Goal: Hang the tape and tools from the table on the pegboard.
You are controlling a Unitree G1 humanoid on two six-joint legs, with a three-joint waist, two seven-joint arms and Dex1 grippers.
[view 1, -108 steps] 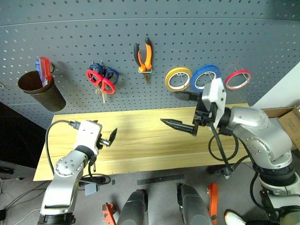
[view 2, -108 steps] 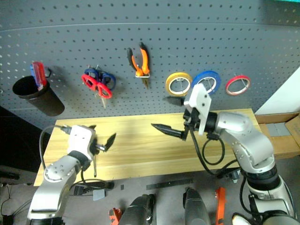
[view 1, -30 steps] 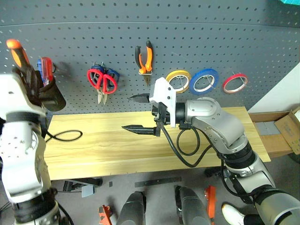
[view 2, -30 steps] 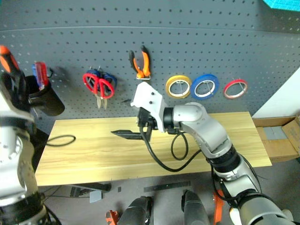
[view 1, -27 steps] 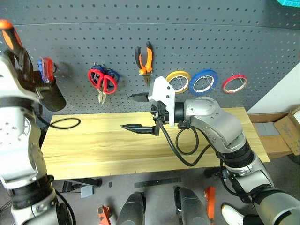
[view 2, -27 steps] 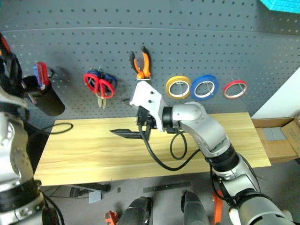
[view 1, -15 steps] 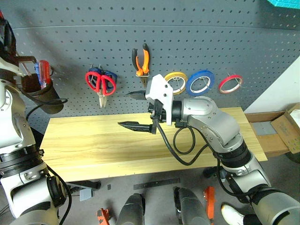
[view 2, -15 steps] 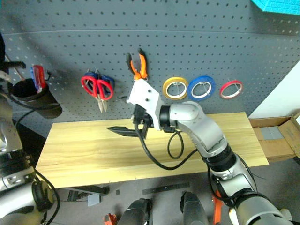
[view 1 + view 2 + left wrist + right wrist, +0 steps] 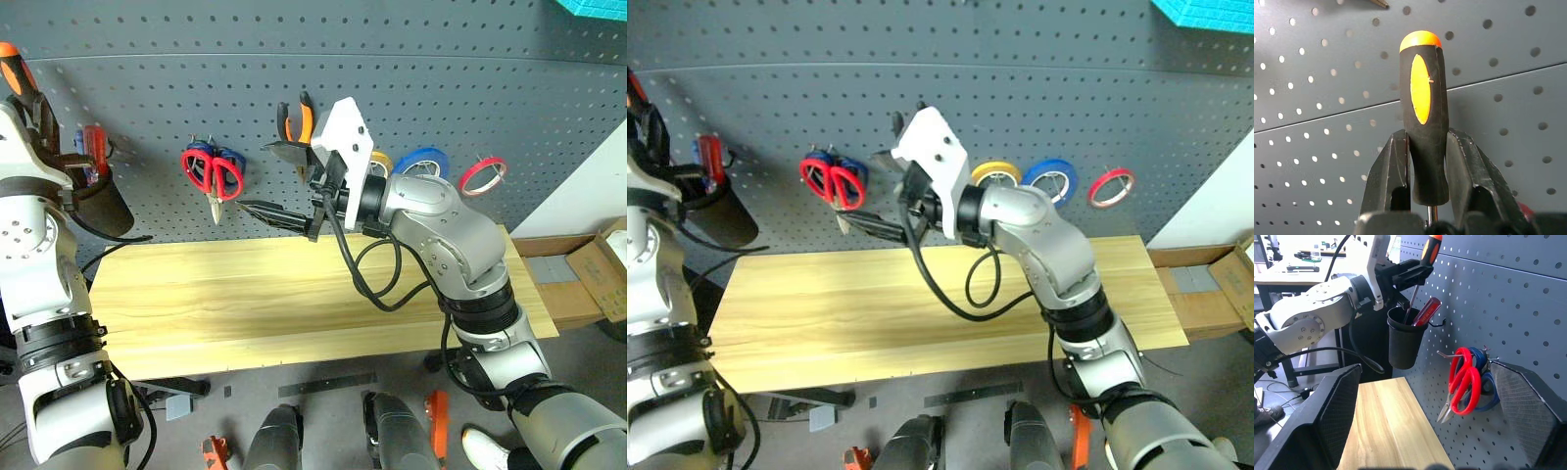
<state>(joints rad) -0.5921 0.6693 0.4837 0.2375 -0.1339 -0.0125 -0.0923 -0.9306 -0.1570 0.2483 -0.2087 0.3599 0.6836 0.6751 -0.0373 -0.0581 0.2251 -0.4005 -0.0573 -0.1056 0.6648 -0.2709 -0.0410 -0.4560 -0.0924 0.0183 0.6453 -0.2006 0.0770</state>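
A dark grey pegboard [image 9: 441,88] is filling the background, and the light wooden table [image 9: 245,304] below it is lying bare. The last tool, the slim screwdriver [image 9: 1421,271] with the orange-and-black handle, is being gripped by its handle between the closed fingers of the left gripper [image 9: 1427,171]. It is being carried upright, handle up, at the far left of the board. Its shaft is pointing down into the mouth of the black cup [image 9: 1403,342], which is hanging on a hook and already holding a red-handled screwdriver [image 9: 1425,312].

The step in hand is judged to be lowering the screwdriver into the cup. The shaft should be kept vertical and centred over the free part of the opening, clear of the red handle, and the grip should be released only once the tip is judged to be well inside the rim.

The red-handled scissors [image 9: 223,176], the orange-handled pliers [image 9: 296,119] and the red tape ring [image 9: 482,174] are already hanging on the board. The right gripper [image 9: 277,181] is being held wide open and empty in front of the scissors, and it should be kept clear of them.
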